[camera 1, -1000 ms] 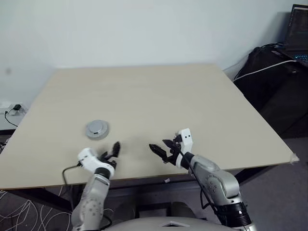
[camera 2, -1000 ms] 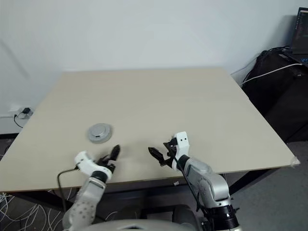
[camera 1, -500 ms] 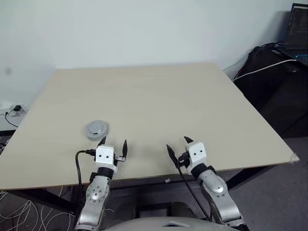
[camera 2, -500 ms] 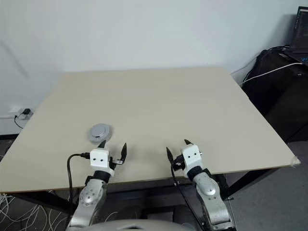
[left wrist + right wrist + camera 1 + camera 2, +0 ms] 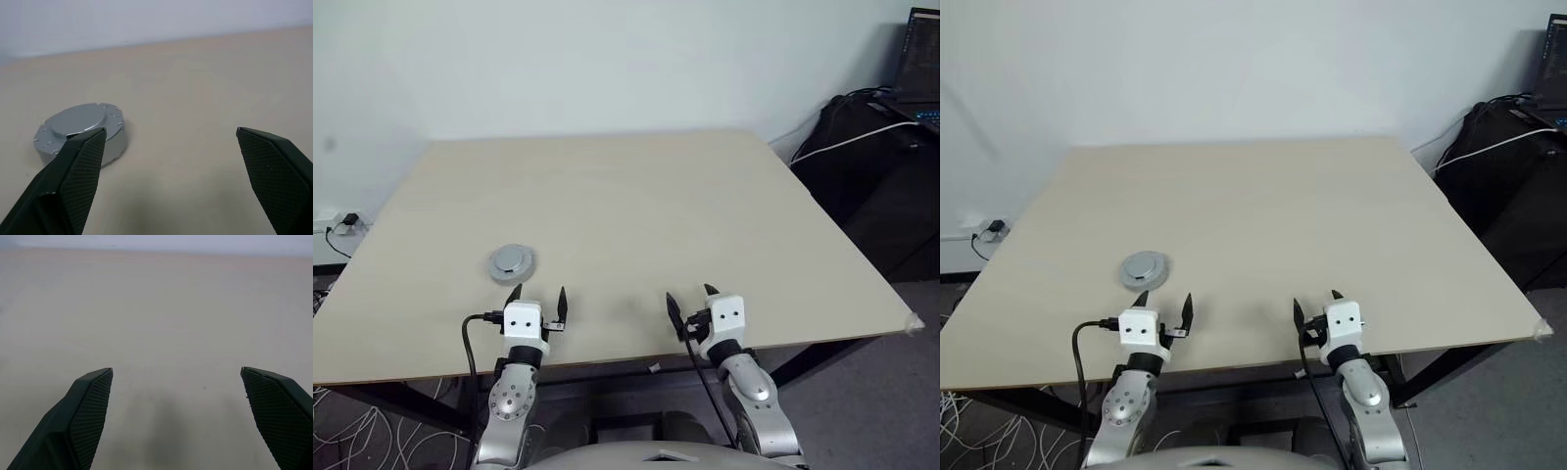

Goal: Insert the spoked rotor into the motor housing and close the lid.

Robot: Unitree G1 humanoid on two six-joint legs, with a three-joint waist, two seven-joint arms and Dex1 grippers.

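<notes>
A round silver-grey motor housing with a closed lid [image 5: 512, 262] and a ribbed rim lies flat on the left part of the table, smooth raised face up. In the left wrist view the housing [image 5: 80, 129] sits just beyond my left finger. The spoked rotor is out of view. My left gripper [image 5: 539, 294] hovers at the table's near edge, a short way in front of the housing, open and empty. My right gripper [image 5: 689, 294] stands open and empty further right along the same edge, over bare tabletop [image 5: 166, 323].
The pale wooden table [image 5: 636, 196] stretches wide ahead of both grippers. A black bag [image 5: 871, 147] with a white cable and a laptop [image 5: 922, 59] stand off the table at the right. Cables lie on the floor and a socket is on the wall at the left.
Both wrists have rolled and straightened, so the grippers now point forward with fingers side by side. The right gripper has shifted to the right. The housing has not moved.
</notes>
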